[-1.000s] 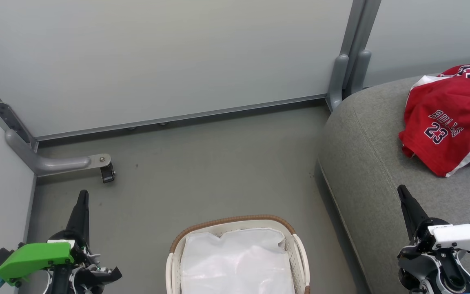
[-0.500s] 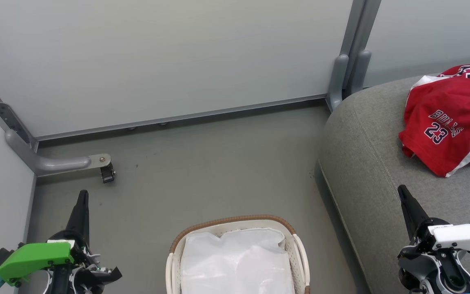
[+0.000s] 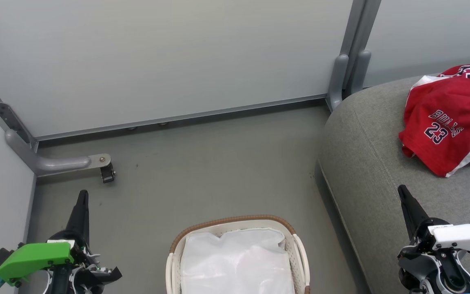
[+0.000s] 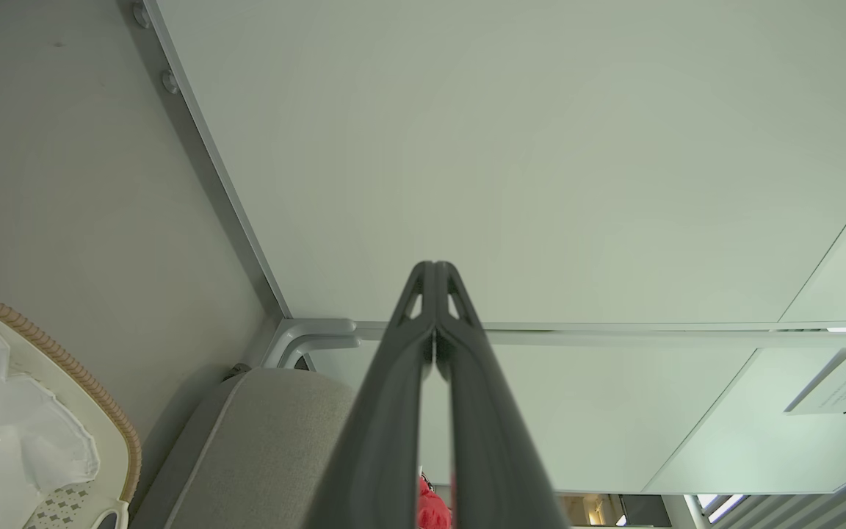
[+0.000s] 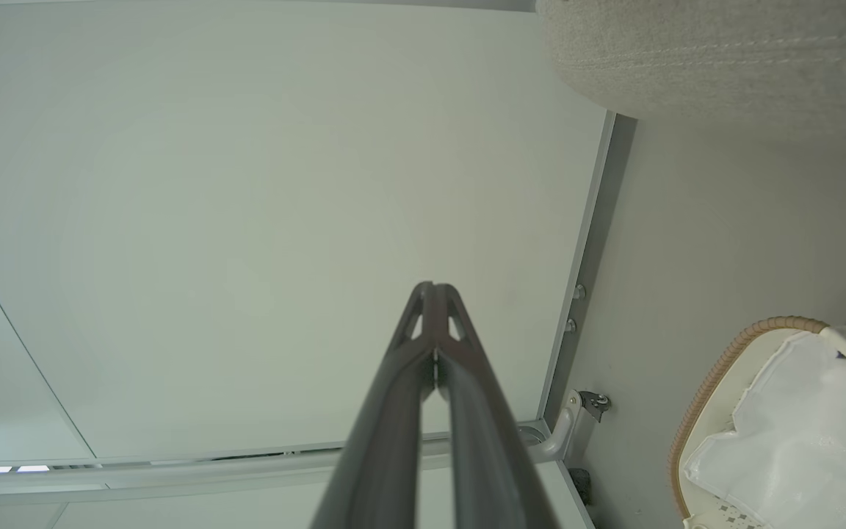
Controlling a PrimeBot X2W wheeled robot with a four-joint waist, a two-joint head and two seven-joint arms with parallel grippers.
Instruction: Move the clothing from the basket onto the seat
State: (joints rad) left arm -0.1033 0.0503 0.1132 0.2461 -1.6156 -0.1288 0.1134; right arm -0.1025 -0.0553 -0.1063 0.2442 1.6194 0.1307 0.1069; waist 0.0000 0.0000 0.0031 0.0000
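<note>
The red clothing (image 3: 447, 122) with "BULLS 23" lettering lies crumpled on the grey seat (image 3: 373, 171) at the far right; a sliver of red (image 4: 432, 510) peeks between the fingers in the left wrist view. The white basket (image 3: 296, 245) with a brown rim stands on the floor at the bottom middle, holding only a plain white liner sheet (image 3: 235, 261). My left gripper (image 3: 82, 196) hangs shut and empty at the lower left, left of the basket. My right gripper (image 3: 402, 191) is shut and empty over the seat's near part, well short of the clothing.
Grey partition walls (image 3: 169, 57) close off the back and left. A metal bracket foot with a caster (image 3: 106, 169) sticks out on the floor (image 3: 210, 171) near my left gripper. A post (image 3: 347, 69) stands at the seat's back corner.
</note>
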